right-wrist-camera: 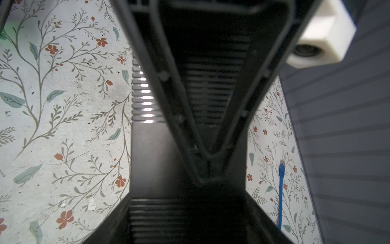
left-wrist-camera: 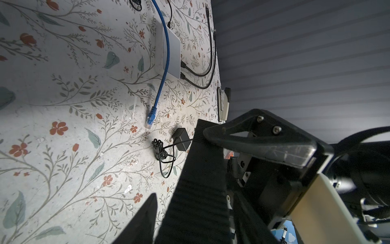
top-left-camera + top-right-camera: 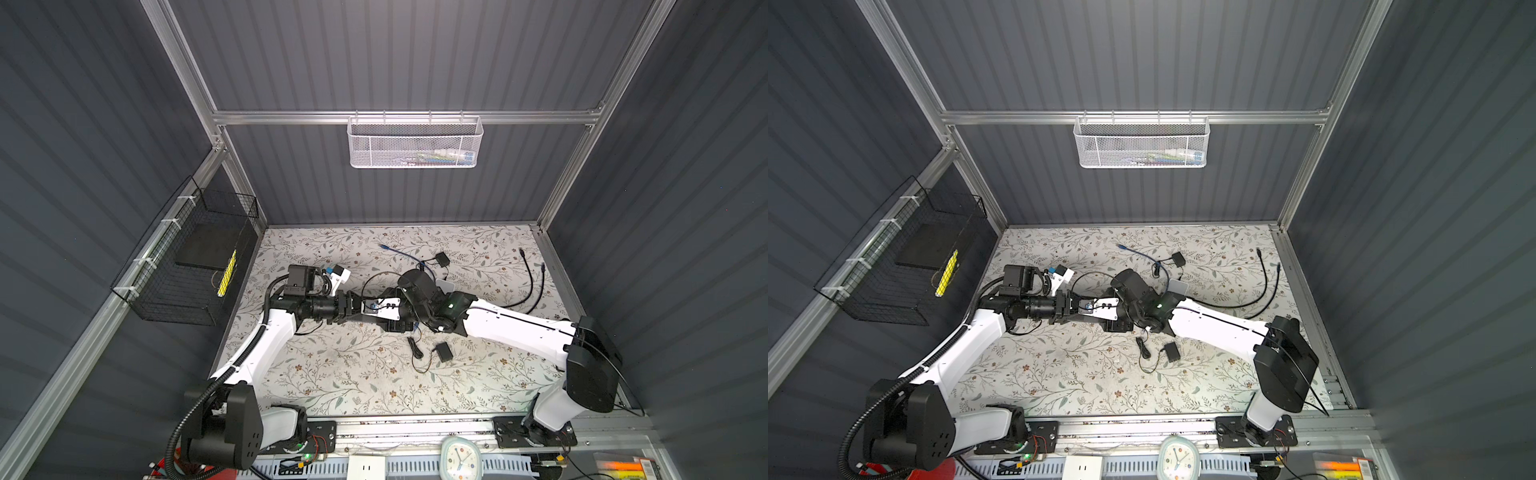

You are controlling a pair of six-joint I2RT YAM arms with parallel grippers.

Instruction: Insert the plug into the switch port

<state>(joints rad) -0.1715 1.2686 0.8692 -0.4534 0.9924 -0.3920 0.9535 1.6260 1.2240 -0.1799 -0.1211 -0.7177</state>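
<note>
You have both arms meeting mid-bench on the black ribbed box (image 1: 154, 156), which I take to be the switch. Your right gripper (image 3: 384, 311) has its fingers clamped across the box's body. Your left gripper (image 3: 356, 309) straddles the box's left end with its fingers partly apart; I cannot tell whether they press on it.

The plug (image 2: 150, 118) is not in hand. It lies loose on the bench (image 3: 332, 374), just far of the small black adapter (image 2: 181, 139), on the end of the blue cable (image 2: 165, 71) that runs over the white box (image 2: 176, 50). The cable's other plug (image 1: 281, 166) lies loose towards the far wall.

To do this step well, settle the box so its port face turns toward the nearer plug. Hold it firm with one arm, then free the other to take the plug by its body, latch clear of the fingers.

No view shows the ports, so you cannot yet know which face carries them. In both top views the grippers overlap, and the near plug is all but hidden beside the right wrist.
</note>
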